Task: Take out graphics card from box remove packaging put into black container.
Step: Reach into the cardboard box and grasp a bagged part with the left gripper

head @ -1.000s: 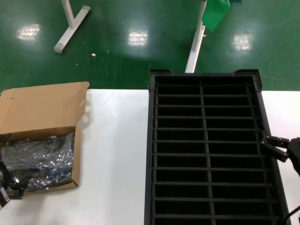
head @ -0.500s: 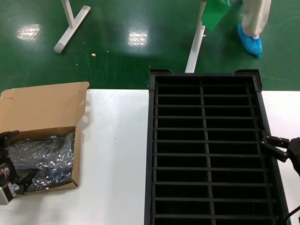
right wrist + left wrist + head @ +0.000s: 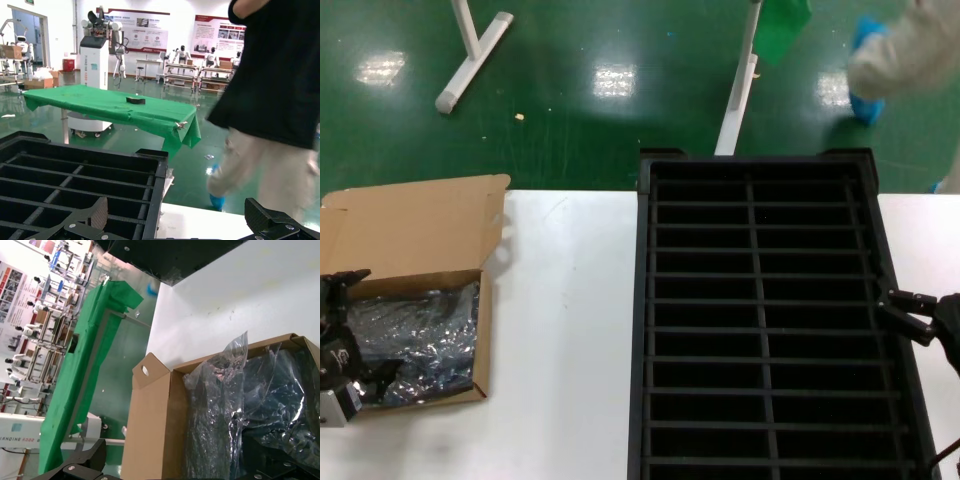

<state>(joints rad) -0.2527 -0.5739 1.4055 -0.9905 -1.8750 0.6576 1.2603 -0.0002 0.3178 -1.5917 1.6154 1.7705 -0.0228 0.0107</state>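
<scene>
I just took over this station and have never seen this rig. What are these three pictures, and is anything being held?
The large picture looks down from the robot's head; the other two come from cameras on its wrists. On the white table lie an open brown box on the robot's left and a big black container of empty slots. Inside the box is the packaging, a shiny crinkled bag; the card itself cannot be made out through it. The left end effector is open at the box's near left end, over the bag, holding nothing. The right end effector is open beside the container's right wall, also empty. A person is passing behind the table.
</scene>
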